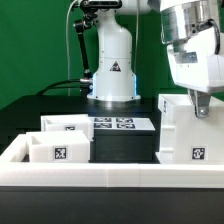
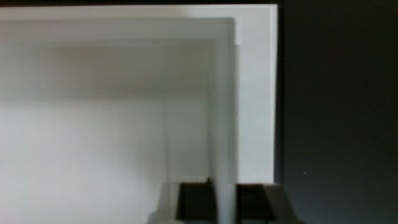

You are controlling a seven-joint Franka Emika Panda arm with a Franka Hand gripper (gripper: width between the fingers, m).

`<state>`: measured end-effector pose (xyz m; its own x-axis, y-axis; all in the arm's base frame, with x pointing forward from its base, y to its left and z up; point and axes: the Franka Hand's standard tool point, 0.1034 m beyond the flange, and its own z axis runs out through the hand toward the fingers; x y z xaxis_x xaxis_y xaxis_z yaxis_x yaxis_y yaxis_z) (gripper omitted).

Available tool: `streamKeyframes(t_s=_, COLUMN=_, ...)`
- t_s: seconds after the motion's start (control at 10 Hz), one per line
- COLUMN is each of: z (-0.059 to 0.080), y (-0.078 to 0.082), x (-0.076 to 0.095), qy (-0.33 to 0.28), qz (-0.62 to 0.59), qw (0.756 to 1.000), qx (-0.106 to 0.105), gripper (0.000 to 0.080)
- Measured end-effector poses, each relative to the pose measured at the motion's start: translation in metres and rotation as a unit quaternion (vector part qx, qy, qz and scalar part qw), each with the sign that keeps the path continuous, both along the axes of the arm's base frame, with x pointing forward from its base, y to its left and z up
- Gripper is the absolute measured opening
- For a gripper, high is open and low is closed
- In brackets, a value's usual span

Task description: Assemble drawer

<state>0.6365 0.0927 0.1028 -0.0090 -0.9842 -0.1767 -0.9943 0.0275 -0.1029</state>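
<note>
The large white drawer casing [image 1: 190,130] stands at the exterior view's right, with a tag on its front. My gripper [image 1: 201,104] reaches down onto its top edge. In the wrist view the two dark fingers [image 2: 194,203] straddle a thin upright wall of the casing [image 2: 224,110] and press against both of its sides, so the gripper [image 2: 228,203] is shut on that wall. Two smaller tagged box trays sit at the exterior view's left, one farther back [image 1: 66,124] and one nearer [image 1: 55,150].
The marker board [image 1: 116,124] lies flat between the trays and the casing. A low white border wall [image 1: 110,176] runs along the front and left of the dark table. The robot base [image 1: 112,70] stands behind.
</note>
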Motion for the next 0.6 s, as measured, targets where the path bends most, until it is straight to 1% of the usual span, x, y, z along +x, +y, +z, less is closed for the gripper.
streamKeyframes(t_s=0.2, z=0.0001, y=-0.0016, x=0.0133, qy=-0.001, qz=-0.005, qw=1.000, qx=0.004, gripper=0.0038)
streamKeyframes(t_s=0.5, z=-0.0001, y=-0.0011, x=0.0140, qy=0.009, qz=0.003, qw=1.000, qx=0.005, gripper=0.0038)
streamKeyframes(t_s=0.6, z=-0.0003, y=-0.0007, x=0.0140, qy=0.009, qz=0.005, qw=1.000, qx=0.005, gripper=0.0125)
